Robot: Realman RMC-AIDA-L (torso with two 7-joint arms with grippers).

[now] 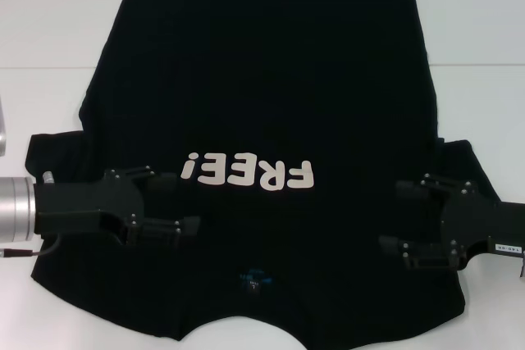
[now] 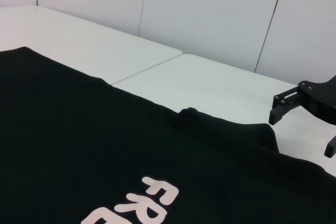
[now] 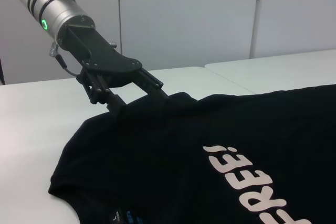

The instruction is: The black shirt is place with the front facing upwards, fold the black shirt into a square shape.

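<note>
The black shirt (image 1: 262, 79) lies flat, front up, on the white table (image 1: 49, 22), collar towards me. Its cream "FREE!" letters (image 1: 250, 174) and small blue neck label (image 1: 252, 279) show. My left gripper (image 1: 184, 205) is open and empty over the shirt's left shoulder. My right gripper (image 1: 399, 217) is open and empty over the right shoulder. The left wrist view shows the shirt (image 2: 79, 140) and, farther off, the right gripper (image 2: 300, 135). The right wrist view shows the shirt (image 3: 173, 145) and the left gripper (image 3: 137, 97) low over the sleeve.
A seam (image 1: 41, 67) crosses the table top on the far side. A grey object (image 1: 2, 133) shows at the left edge. White wall panels (image 2: 210, 9) stand behind the table. Both sleeves spread out beside the grippers.
</note>
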